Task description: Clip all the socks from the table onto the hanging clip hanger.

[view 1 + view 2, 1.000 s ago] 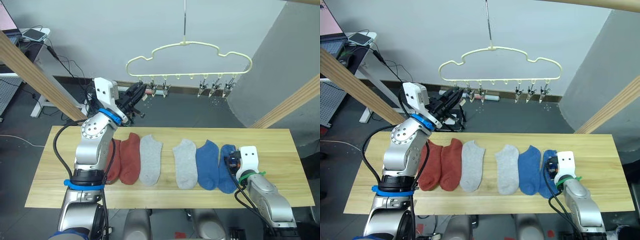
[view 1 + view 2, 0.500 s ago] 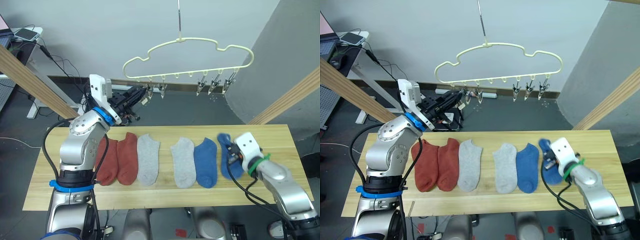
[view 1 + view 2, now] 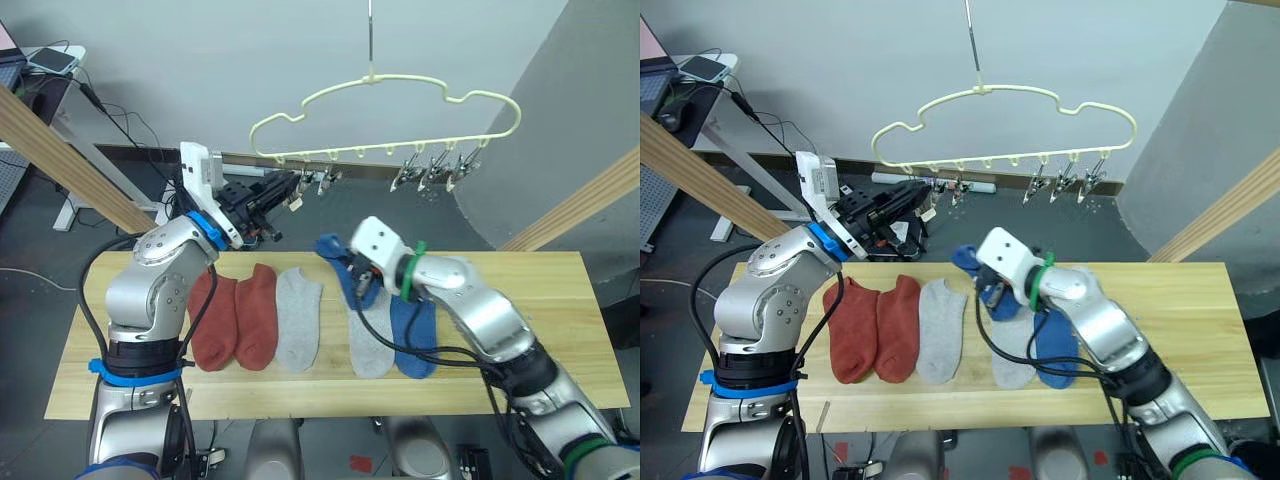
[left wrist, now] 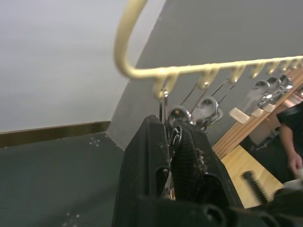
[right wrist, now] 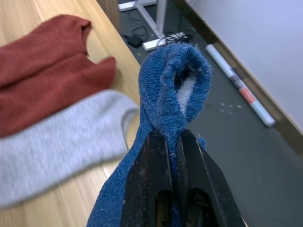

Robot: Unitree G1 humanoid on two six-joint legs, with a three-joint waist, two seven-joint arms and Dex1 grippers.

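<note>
Right claw (image 5: 173, 142) pinches a limp blue sock (image 5: 173, 90) near its cuff; left claw (image 4: 173, 142) grips a hanger clip (image 4: 177, 115). Soft knit sags, so hold near the cuff.

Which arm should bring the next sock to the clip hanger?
Right. The right gripper is shut on a blue sock, lifted off the table. The left gripper is up at the clip hanger, pinching a clip at its left end, so it likely serves the clip.
</note>
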